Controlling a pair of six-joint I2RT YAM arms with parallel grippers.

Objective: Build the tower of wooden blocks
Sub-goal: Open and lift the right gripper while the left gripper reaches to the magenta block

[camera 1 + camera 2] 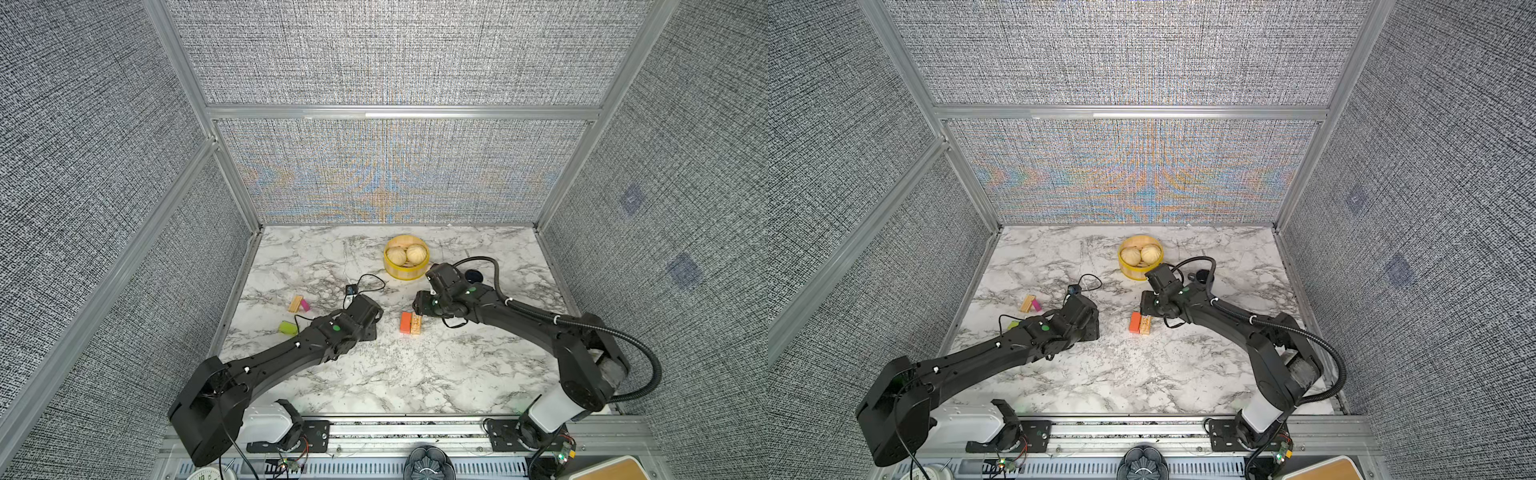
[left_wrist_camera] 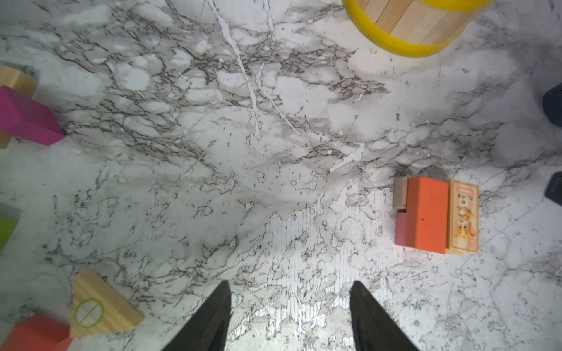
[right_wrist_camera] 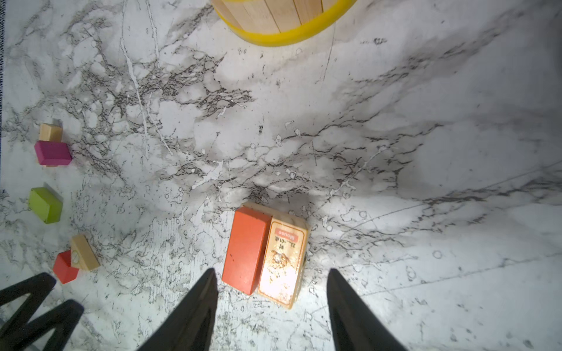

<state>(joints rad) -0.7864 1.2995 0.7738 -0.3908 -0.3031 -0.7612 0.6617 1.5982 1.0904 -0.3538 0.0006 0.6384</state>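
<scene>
Looking at both top views, I find the tower (image 1: 410, 324) in the lower middle of the frame: an orange slab (image 3: 246, 252) and a printed tan block (image 3: 284, 261) side by side on lower blocks (image 2: 401, 231). The right gripper (image 3: 272, 273) is spread wide either side of its near end, whether touching I can't tell, and the left gripper (image 2: 290, 285) is parted and empty. The yellow steamer basket (image 1: 406, 272) sits above the tower, loose blocks (image 1: 297, 305) lie at the left, all on a marble table (image 1: 415, 374) boxed in by grey fabric walls (image 1: 104, 166).

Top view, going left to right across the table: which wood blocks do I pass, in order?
lime green block → plain tan block → pink block → orange slab → tan printed slab
</scene>
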